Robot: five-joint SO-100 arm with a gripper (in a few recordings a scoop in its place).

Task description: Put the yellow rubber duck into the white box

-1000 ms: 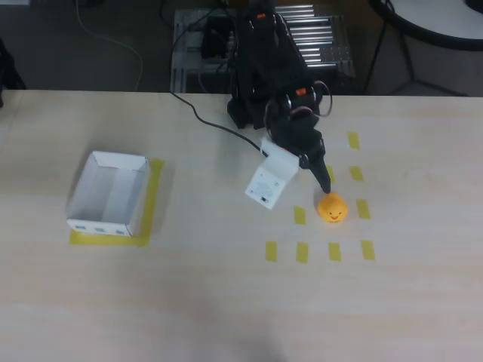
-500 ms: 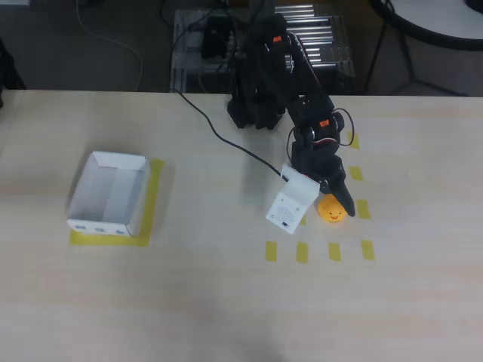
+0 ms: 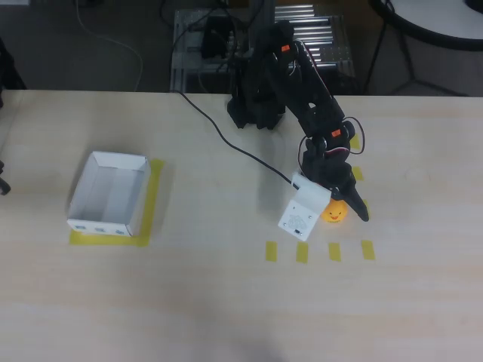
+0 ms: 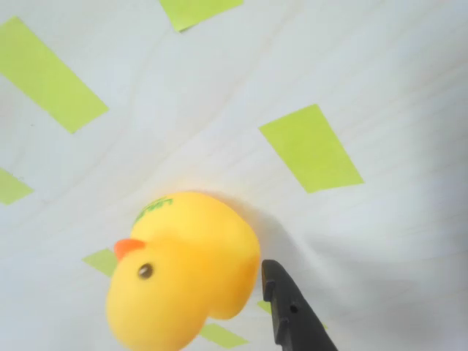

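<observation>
In the wrist view, a smooth rounded yellow rubber duck [image 4: 183,274] is seen on the pale desk [image 4: 380,88], one black finger [image 4: 292,314] just beside it. Overhead, the gripper [image 3: 343,207], lowered further than a second ago, straddles it, fingers apart. The thin-walled white box [image 3: 108,194] lies well left.
</observation>
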